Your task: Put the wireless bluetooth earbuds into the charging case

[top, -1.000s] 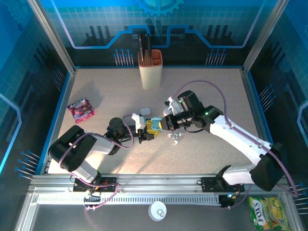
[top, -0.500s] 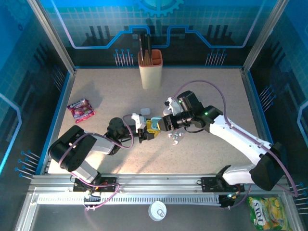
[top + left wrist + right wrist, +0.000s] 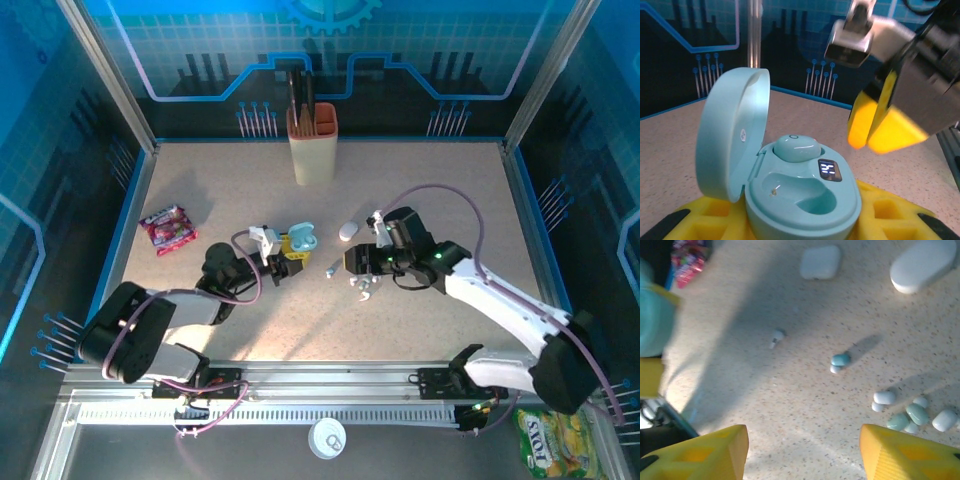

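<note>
The left gripper (image 3: pixel 286 250) clamps the open case (image 3: pixel 801 202); the right gripper (image 3: pixel 805 450) gapes empty over loose earbuds (image 3: pixel 916 413) (tiny, slick): a skewed pinch could flick one away.

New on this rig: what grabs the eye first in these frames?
The teal charging case stands out, held open in the left pincer near the table's middle. One earbud is seated in it and the place beside it is empty. Just to its right, loose earbuds lie scattered on the table below the open right pincer.
</note>
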{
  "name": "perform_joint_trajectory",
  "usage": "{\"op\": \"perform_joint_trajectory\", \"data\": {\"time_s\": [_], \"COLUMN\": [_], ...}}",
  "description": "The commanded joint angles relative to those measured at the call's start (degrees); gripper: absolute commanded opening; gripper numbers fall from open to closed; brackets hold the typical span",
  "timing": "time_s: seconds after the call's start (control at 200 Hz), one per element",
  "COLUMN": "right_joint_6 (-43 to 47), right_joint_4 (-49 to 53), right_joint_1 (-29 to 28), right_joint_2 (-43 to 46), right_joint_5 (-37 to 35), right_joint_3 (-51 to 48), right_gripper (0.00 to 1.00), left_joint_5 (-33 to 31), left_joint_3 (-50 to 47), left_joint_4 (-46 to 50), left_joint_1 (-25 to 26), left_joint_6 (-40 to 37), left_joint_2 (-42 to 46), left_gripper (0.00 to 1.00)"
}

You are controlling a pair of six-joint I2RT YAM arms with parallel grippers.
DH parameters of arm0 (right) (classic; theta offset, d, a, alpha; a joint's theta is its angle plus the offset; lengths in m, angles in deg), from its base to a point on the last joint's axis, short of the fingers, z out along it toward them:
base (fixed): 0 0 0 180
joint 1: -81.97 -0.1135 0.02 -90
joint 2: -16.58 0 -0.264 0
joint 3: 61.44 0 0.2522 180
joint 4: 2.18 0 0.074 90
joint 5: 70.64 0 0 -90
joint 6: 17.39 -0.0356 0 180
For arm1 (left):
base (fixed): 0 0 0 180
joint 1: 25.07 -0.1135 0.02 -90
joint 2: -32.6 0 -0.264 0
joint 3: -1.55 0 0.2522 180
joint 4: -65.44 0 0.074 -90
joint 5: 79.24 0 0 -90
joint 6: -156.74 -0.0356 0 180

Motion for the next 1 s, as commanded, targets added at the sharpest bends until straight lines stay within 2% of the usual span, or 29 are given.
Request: {"op": "perform_joint_trajectory", "data": {"time_s": [0.0,0.115,0.205,0.3,0.58,0.855,0.995], "right_joint_6": [-2.7,-0.6,3.1,6.4,12.7,15.4,16.0], "right_joint_4": [-1.7,-1.1,-0.9,0.6,1.7,4.5,6.1], "right_joint_1": [-2.0,-5.6,-8.7,-11.0,-12.8,-14.1,-14.3], "right_joint_2": [-6.7,-15.1,-20.6,-25.9,-37.4,-42.4,-41.8], "right_joint_5": [-4.6,-10.3,-19.4,-25.4,-29.5,-30.7,-32.8], "right_joint_3": [2.3,6.2,8.9,12.4,20.2,23.6,22.8], "right_gripper": [0.60,0.57,0.57,0.59,0.63,0.65,0.66], "left_joint_5": [-2.0,-2.9,-3.9,-5.2,-8.4,-11.6,-11.5], "left_joint_3": [-2.1,-2.8,-3.0,-2.6,-1.3,-2.0,-3.0], "left_joint_4": [2.9,8.7,12.5,16.7,18.8,21.5,17.1], "left_joint_1": [-3.0,-5.7,-6.6,-7.4,-10.3,-10.6,-10.5], "left_joint_6": [0.5,-1.2,-2.5,-2.7,4.6,2.8,3.6], "left_joint_2": [5.1,10.4,14.0,16.6,16.2,19.2,17.8], "left_gripper": [0.27,0.26,0.26,0.26,0.24,0.24,0.26]}}
